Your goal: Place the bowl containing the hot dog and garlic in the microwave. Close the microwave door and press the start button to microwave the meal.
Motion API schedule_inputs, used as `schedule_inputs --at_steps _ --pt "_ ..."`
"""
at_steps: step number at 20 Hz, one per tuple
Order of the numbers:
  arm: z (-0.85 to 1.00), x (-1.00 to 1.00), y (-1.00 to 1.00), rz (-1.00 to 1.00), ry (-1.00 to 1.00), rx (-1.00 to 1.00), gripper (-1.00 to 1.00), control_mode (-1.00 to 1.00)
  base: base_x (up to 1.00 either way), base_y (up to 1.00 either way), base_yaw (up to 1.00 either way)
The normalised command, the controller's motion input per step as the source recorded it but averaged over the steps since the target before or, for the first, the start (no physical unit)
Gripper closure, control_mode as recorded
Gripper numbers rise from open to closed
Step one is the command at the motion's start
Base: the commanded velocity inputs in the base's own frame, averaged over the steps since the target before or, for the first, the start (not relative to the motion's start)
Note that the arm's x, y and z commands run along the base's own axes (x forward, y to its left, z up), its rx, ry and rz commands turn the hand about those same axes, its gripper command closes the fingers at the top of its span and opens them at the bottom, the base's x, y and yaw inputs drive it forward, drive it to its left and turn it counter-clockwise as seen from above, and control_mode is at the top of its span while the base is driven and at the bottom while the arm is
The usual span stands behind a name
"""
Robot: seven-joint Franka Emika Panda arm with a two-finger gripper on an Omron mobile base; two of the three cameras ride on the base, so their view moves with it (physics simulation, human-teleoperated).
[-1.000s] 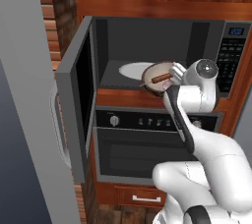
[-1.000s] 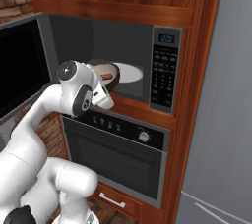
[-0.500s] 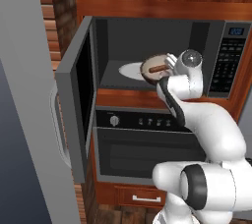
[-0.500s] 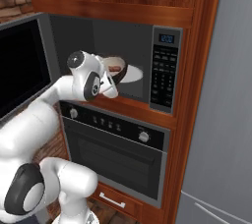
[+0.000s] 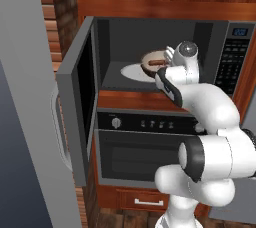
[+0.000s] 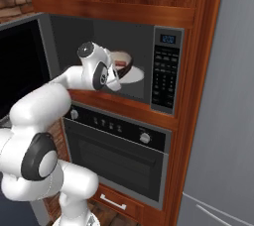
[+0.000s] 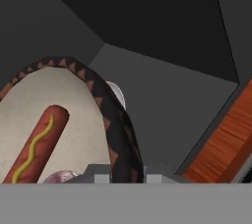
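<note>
Nearest the hand camera, the two-finger gripper point(image 7: 127, 176) is clamped on the rim of the round dark brown bowl point(image 7: 115, 134) with its pale beige inside, one dark tip on each side of the wall. In the bowl lie the reddish-brown hot dog point(image 7: 37, 142) with a yellow squiggle and, at the bottom edge, a sliver of the whitish-pink garlic point(image 7: 61, 176).

The bowl hangs inside the stainless steel microwave point(image 5: 165, 54), above the white round turntable point(image 5: 131, 71). The steel-framed microwave door point(image 5: 80, 97) stands wide open to the left.

To do this well, I judge it best to keep the bowl level, lower it onto the turntable's middle, then release.

The keypad writing and blue display point(image 6: 168, 38) are too small to read.
</note>
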Motion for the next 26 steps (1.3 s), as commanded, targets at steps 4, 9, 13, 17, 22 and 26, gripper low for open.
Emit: schedule_inputs --at_steps 4,9,13,17,22,26 --pt "-0.24 0.47 0.00 -0.02 0.03 0.00 1.00 -1.00 0.00 0.00 0.00" --pt "-0.33 0.46 0.00 -0.01 0.03 0.00 1.00 -1.00 0.00 0.00 0.00" --pt "-0.18 0.46 0.00 -0.02 0.01 0.00 1.00 -1.00 0.00 0.00 0.00" --pt "-0.04 0.45 0.00 -0.03 0.00 0.00 1.00 -1.00 0.00 0.00 0.00" --pt "0.07 -0.01 0.05 -0.01 0.00 0.00 -1.00 -1.00 0.00 0.00 0.00" --pt "0.14 -0.31 0.11 0.00 -0.06 -0.01 -1.00 -1.00 0.00 0.00 0.00"
